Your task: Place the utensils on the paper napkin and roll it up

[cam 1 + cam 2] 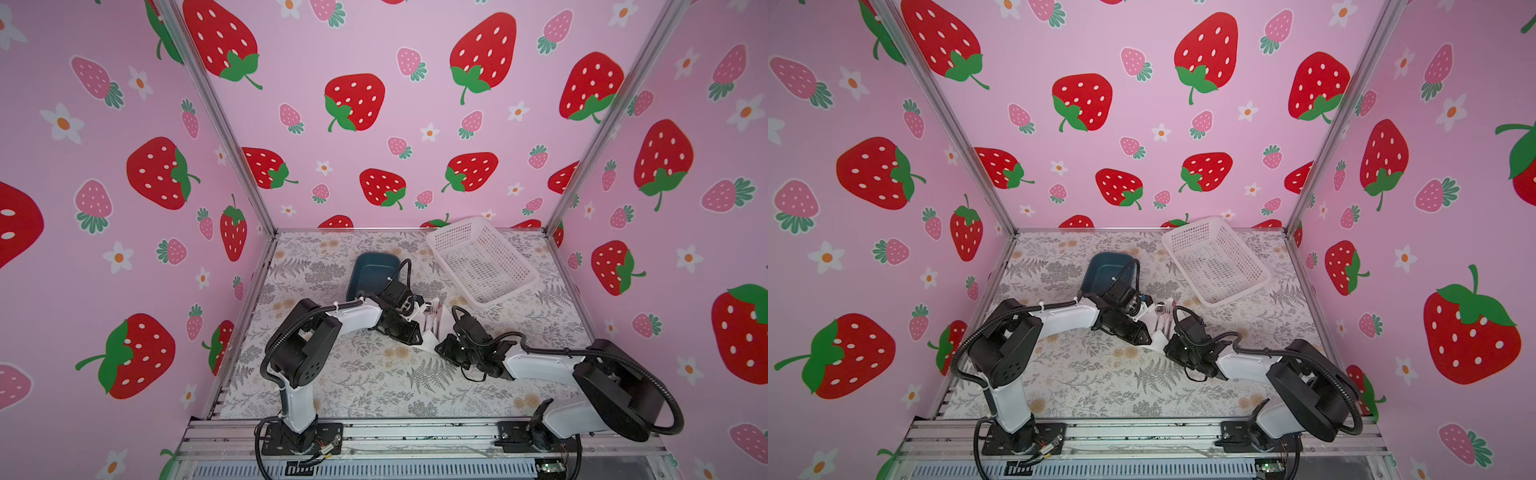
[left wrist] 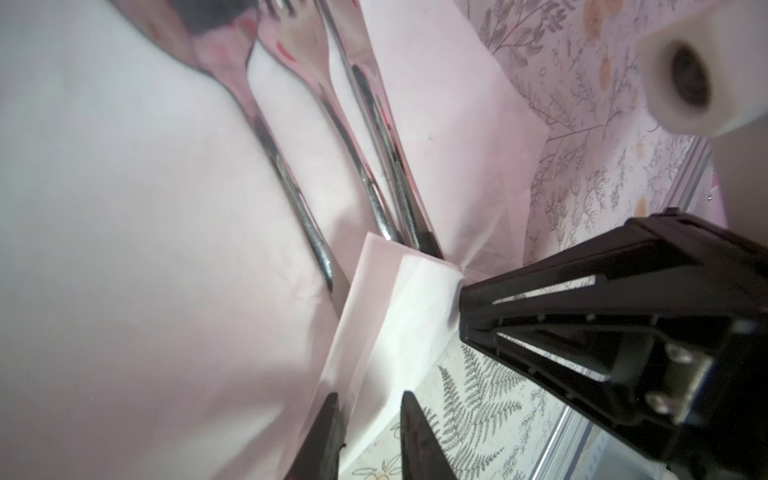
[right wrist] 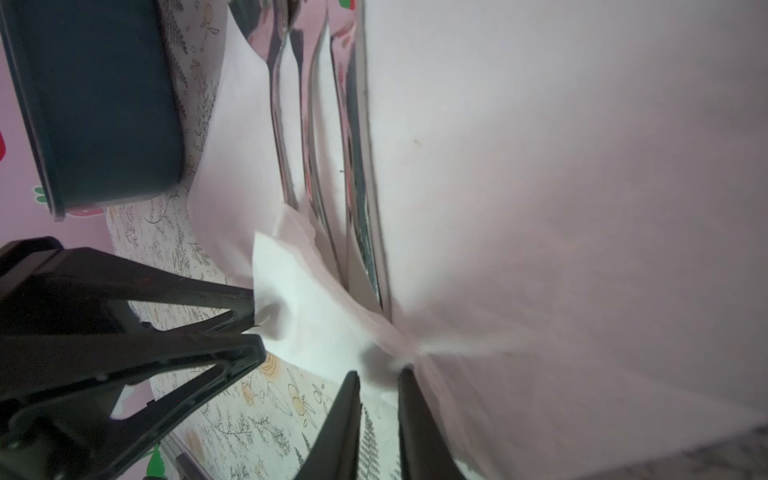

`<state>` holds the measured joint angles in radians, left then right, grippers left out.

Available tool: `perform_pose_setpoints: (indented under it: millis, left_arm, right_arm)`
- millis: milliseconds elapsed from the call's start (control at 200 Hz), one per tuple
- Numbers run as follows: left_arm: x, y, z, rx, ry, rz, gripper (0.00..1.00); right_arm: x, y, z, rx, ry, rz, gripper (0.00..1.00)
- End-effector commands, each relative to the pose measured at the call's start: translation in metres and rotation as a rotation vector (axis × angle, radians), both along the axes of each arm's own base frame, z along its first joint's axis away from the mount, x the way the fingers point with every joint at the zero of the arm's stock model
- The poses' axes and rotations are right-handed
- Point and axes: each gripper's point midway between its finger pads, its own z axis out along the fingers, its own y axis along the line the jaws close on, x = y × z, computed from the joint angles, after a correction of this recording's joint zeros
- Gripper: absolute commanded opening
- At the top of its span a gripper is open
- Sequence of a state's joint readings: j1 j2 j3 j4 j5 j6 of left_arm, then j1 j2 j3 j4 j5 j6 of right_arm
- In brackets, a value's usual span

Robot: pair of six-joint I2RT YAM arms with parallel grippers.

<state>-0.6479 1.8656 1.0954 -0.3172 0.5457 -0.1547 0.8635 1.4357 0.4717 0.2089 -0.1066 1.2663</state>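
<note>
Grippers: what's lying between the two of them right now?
A folded-up flap of the napkin runs from the left gripper to the right gripper, the utensils lying just beyond it. The left wrist view shows it best.

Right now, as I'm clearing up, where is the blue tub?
In a top view the blue tub sits toward the back of the table, left of middle, behind the paper napkin, with the white basket to its right.
</note>
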Motion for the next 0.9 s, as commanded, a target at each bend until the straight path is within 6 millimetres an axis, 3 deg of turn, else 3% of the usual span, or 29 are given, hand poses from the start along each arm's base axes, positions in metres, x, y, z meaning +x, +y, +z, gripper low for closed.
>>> perform_pose_setpoints:
  millis: [0, 300, 440, 560, 700, 895]
  left_arm:
    - [0.006, -0.007, 0.013, -0.024, -0.026, -0.008, 0.29]
    - [0.005, -0.002, 0.038, -0.060, -0.072, 0.053, 0.37]
    - [-0.003, -0.001, 0.051, -0.091, -0.069, 0.073, 0.37]
    - [-0.018, -0.009, 0.060, -0.120, -0.058, 0.051, 0.31]
    - [-0.033, -0.019, 0.050, -0.108, -0.024, 0.024, 0.23]
    - [-0.033, -0.020, 0.026, -0.060, 0.008, 0.053, 0.19]
  right_arm:
    - [-0.007, -0.019, -0.015, -0.069, 0.041, -0.043, 0.21]
    - [-0.003, -0.039, -0.020, -0.184, 0.045, -0.058, 0.21]
    - [-0.005, -0.037, -0.020, -0.172, 0.047, -0.047, 0.21]
    - [-0.005, -0.037, -0.021, -0.171, 0.056, -0.047, 0.21]
    - [-0.006, -0.035, -0.021, -0.152, 0.064, -0.053, 0.21]
    - [-0.007, -0.035, -0.021, -0.145, 0.072, -0.060, 0.21]
